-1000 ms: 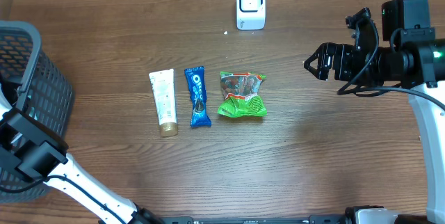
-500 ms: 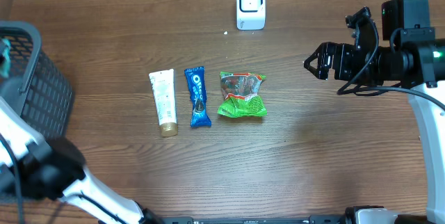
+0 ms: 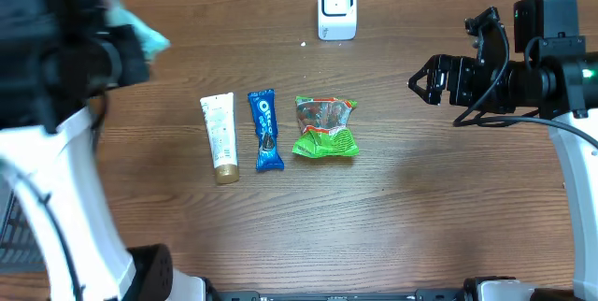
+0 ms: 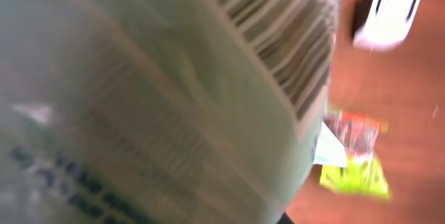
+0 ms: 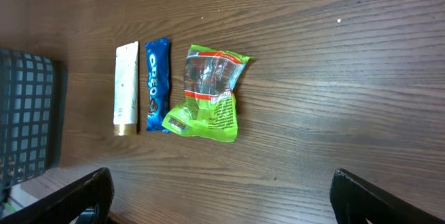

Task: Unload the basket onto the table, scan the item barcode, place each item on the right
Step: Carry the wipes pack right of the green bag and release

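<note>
Wood table (image 3: 420, 207), scanner (image 3: 336, 7) at the back edge. Left arm has swung up from the basket (image 5: 24, 113) side w/ a pale green packet (image 3: 148, 35), now in the air, well left of the scanner. Its barcode (image 4: 278, 50) shows in the wrist cam, so presenting it is prob. next. Left tool (image 3: 126, 47) is pinched tight on the packet. Right tool (image 3: 425, 81) is spread wide, holding nothing.

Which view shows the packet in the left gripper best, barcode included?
The left wrist view: the pale green packet fills the frame and its barcode shows, though motion-blurred. Overhead gives only a blurred teal corner at upper left, with no barcode. The right wrist view does not show it.
</note>
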